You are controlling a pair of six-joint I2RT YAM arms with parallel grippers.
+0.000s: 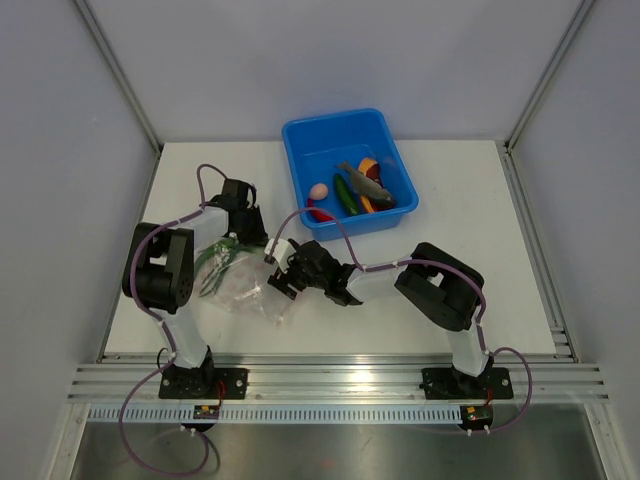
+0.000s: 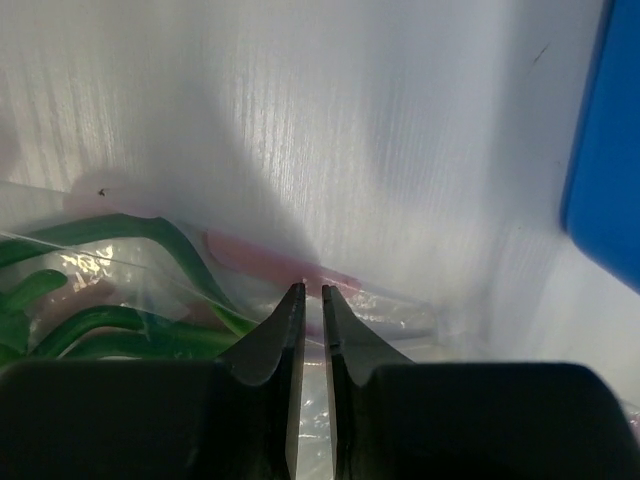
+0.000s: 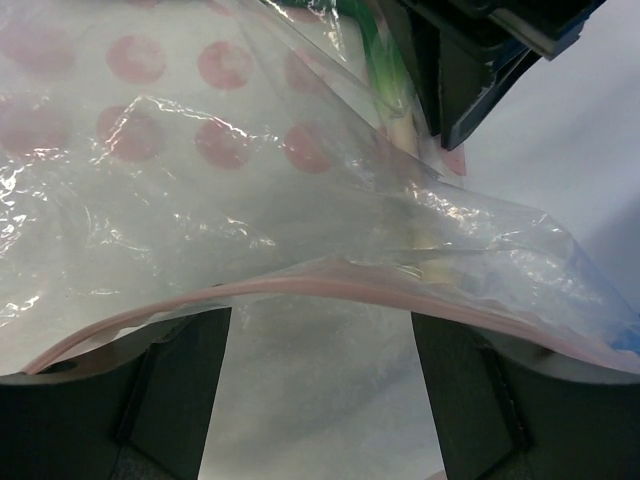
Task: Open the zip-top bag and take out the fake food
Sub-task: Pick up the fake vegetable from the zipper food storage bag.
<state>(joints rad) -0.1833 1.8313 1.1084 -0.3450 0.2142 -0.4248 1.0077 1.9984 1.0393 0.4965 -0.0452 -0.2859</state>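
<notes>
The clear zip-top bag (image 1: 232, 282) lies crumpled on the white table between my two grippers. My left gripper (image 1: 250, 240) is shut and empty over the bag's edge; in the left wrist view its tips hover by the pink zip strip (image 2: 265, 262). A green onion (image 2: 110, 330) shows inside the bag. My right gripper (image 1: 278, 278) is open wide; in the right wrist view (image 3: 320, 320) the bag's pink zip rim (image 3: 320, 284) arcs across both fingers. An egg (image 1: 318, 191), chillies (image 1: 344, 194), an orange slice and a grey fish (image 1: 365, 180) lie in the blue tub.
The blue tub (image 1: 300, 135) stands at the back, just behind the right gripper, and its wall shows at the right of the left wrist view (image 2: 610, 170). My left gripper's body shows at the top right of the right wrist view (image 3: 480, 60). Grey walls enclose the table.
</notes>
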